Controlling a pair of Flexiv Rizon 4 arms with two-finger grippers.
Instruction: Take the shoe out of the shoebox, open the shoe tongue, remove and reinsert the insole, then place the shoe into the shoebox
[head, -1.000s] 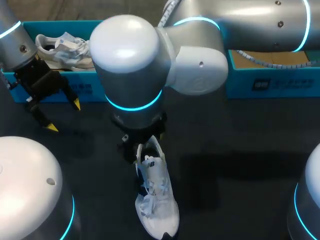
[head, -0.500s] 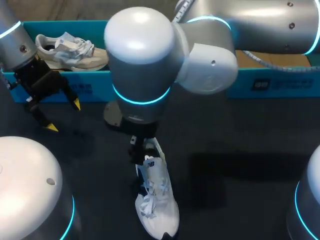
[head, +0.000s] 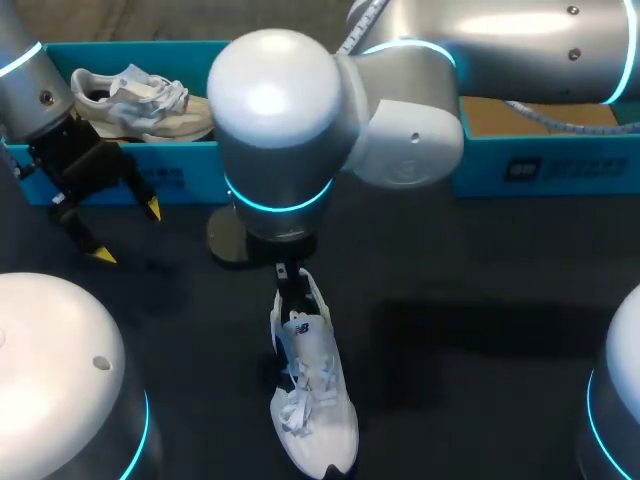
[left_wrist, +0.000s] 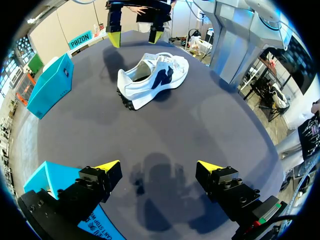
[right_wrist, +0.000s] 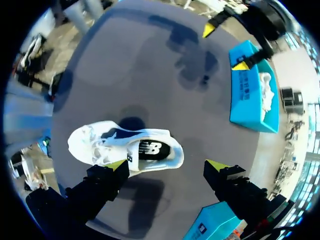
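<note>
right hand (right_wrist: 166, 165) hangs wide open over the heel of the white shoe (right_wrist: 97, 142); left hand (left_wrist: 159, 166) spread, empty, beside the shoebox (head: 185, 175).

Glossy smooth silver shell on our right arm (head: 280, 110), matt white mesh cloth on the shoe (head: 312, 400), matt teal cardboard shoebox (head: 190, 178), dark matt table (head: 480, 290)

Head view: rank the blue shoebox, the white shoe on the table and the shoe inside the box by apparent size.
1. blue shoebox, even partly hidden
2. white shoe on the table
3. shoe inside the box: farther away and partly hidden, so this gap is unsure
</note>
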